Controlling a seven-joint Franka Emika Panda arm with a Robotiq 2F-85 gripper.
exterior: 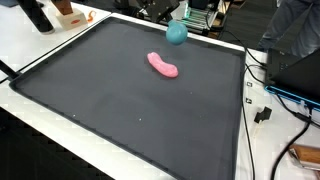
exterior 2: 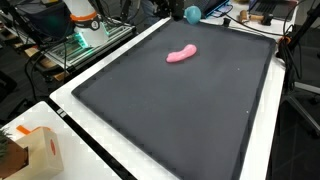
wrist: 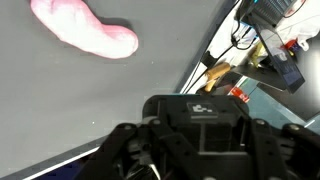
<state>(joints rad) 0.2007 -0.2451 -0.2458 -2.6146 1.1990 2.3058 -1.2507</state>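
Observation:
A pink, bean-shaped soft object [wrist: 85, 30] lies on the dark grey mat [wrist: 70, 110]; both exterior views show it [exterior: 163, 65] [exterior 2: 181, 54] in the mat's far half. A teal ball [exterior: 176, 33] [exterior 2: 191, 13] is held in my gripper above the mat's far edge. In the wrist view only the black body of my gripper [wrist: 200, 140] fills the lower edge. Its fingertips are cut off by the frame, so the jaws' state is hidden there. The gripper hangs above the mat, apart from the pink object, holding the teal ball. I can make out the gripper at the top of the exterior views.
The mat sits on a white table [exterior: 265, 130] with a raised black border. Cables and a small connector [exterior: 263, 114] lie beside it. A cardboard box [exterior 2: 38, 150] stands at one corner. Shelving and equipment [exterior 2: 85, 30] crowd the far side.

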